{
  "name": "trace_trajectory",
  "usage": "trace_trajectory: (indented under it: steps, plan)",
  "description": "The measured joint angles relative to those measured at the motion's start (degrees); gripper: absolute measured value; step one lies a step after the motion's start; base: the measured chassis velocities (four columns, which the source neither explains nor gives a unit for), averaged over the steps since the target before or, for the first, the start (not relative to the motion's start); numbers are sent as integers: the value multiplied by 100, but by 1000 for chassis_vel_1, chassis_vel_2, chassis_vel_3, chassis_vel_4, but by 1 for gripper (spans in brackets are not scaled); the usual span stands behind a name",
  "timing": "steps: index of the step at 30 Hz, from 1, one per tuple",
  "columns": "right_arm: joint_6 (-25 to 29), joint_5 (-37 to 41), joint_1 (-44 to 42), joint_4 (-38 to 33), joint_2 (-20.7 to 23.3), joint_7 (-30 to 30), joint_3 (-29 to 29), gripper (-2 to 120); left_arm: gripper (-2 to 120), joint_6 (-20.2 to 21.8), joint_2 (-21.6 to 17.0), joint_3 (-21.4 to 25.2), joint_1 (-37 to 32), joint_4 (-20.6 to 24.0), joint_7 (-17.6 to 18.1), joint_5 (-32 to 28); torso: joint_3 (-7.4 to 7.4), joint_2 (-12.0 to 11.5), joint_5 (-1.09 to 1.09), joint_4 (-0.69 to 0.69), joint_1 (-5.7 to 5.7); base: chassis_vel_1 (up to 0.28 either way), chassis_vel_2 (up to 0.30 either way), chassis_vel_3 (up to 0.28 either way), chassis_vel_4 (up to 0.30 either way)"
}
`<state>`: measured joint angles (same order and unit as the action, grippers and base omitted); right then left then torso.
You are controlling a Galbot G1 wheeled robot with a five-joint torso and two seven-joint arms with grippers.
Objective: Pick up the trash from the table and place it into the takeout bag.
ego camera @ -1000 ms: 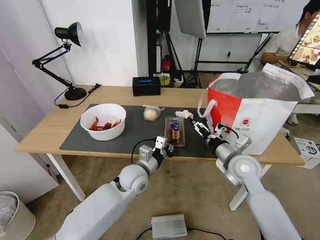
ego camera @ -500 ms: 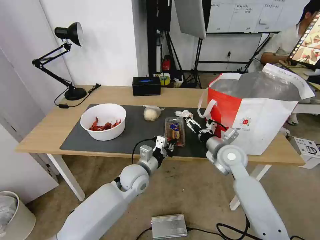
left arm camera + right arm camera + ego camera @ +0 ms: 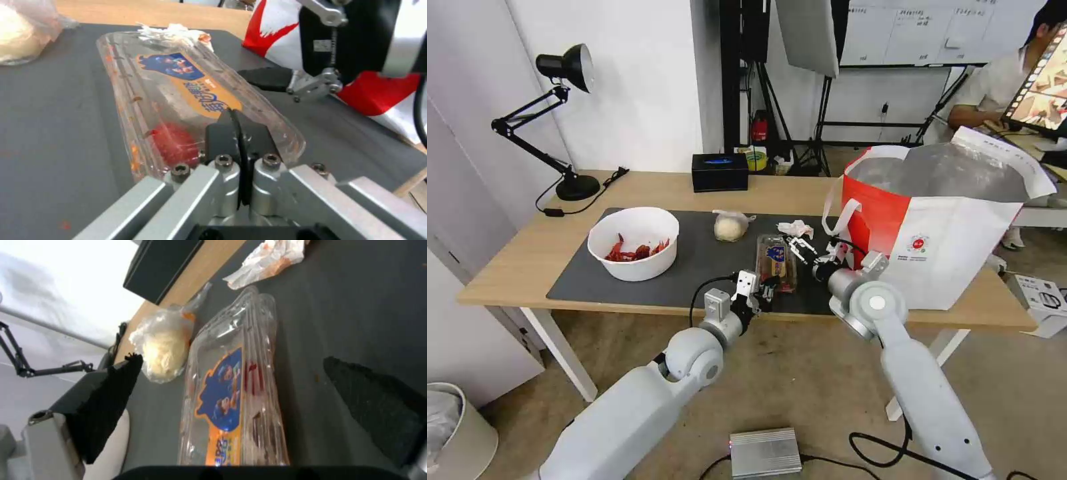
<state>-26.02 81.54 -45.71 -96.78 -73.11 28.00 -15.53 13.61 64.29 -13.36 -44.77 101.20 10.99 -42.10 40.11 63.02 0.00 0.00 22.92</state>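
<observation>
Lamp (image 3: 564, 70) at the far left corner of the tabletop (image 3: 514, 257), well clear of the work. On the grey mat (image 3: 707, 263), left to right: white bowl (image 3: 634, 241) of red shells; knotted bag of white food (image 3: 730, 225) toward the far edge; clear tray (image 3: 776, 261) lying lengthwise, near to far; crumpled tissue (image 3: 796, 229) just past the tray's far end. Black tissue box (image 3: 720, 171) sits beyond the mat, not part of the job.

Our left hand (image 3: 758, 293) is at the tray's near end. In its wrist view the fingers (image 3: 238, 133) are pressed together with no gap, resting against the near edge of the tray (image 3: 178, 96). We cannot tell whether any plastic is pinched between them; it looks more like bracing than a grip.

Our right hand (image 3: 802, 248) hovers low beside the tray's right flank, fingers spread apart. In its own view the tray (image 3: 231, 390) lies between the two dark pads (image 3: 106, 403). We judge it is lining up to close across the tray's width while the left steadies it.

Takeout bag (image 3: 940, 227) stands at the far right, mouth open and upward, handle drooping toward the mat. Its tall wall is close to the right arm, so a lift must clear that rim. The mat right of the tray is open.
</observation>
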Motion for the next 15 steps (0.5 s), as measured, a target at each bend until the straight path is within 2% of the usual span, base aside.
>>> trace_trajectory:
  steps: [15]
  plan:
    - [-152,18,366,372,-209,87,139,100,0,-100,-21,107,-92,20,-16,-5,0,0,0,0,0,0,0,0,0]
